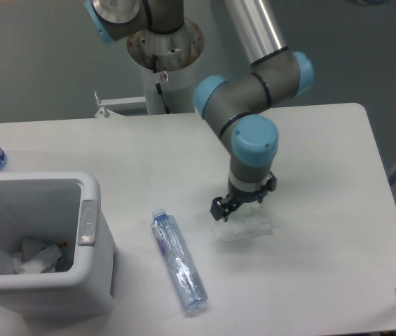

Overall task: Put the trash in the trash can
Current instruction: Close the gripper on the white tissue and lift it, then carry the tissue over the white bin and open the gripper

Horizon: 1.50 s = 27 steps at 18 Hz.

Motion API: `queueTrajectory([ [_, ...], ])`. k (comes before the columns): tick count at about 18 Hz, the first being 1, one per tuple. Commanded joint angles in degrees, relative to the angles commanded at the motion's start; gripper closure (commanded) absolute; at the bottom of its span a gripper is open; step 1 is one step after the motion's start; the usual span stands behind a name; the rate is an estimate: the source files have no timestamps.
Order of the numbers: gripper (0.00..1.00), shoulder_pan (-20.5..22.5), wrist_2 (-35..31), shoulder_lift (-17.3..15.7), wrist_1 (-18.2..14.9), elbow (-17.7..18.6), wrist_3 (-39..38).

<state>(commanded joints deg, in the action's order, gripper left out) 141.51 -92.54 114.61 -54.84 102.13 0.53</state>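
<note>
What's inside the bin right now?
The bin holds some crumpled whitish scraps on its floor, with a small dark bit beside them. Its near wall hides the front of the floor.

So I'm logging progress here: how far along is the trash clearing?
Some scraps already lie in the white rectangular plastic bin. The hand is down over the crumpled translucent wrapper, not yet on it. The slim clear plastic bottle lies on the table, untouched.
</note>
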Motion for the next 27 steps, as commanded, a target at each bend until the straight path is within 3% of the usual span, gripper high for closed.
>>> queueTrajectory([
  [4, 0.00, 0.00, -1.41, 0.00, -0.18, 0.62, 0.00],
  [5, 0.04, 0.00, -1.67, 0.09, -0.18, 0.62, 0.00],
  [12, 0.82, 0.00, -5.63, -0.17, -0.26, 0.53, -0.09],
  [15, 0.97, 0.08, -5.63, -0.52, -0.35, 0.27, -0.09],
  [18, 1.00, 0.44, -4.93, -2.19, -0.35, -1.48, 0.00],
  [21, 1.00, 2.19, -4.49, -5.87, -0.35, -4.21, 0.09],
  [23, 1.00, 3.68, 0.49, -8.78, -0.26, -7.45, -0.09],
  [27, 1.00, 7.72, 13.07, -11.24, -0.26, -15.01, -3.43],
])
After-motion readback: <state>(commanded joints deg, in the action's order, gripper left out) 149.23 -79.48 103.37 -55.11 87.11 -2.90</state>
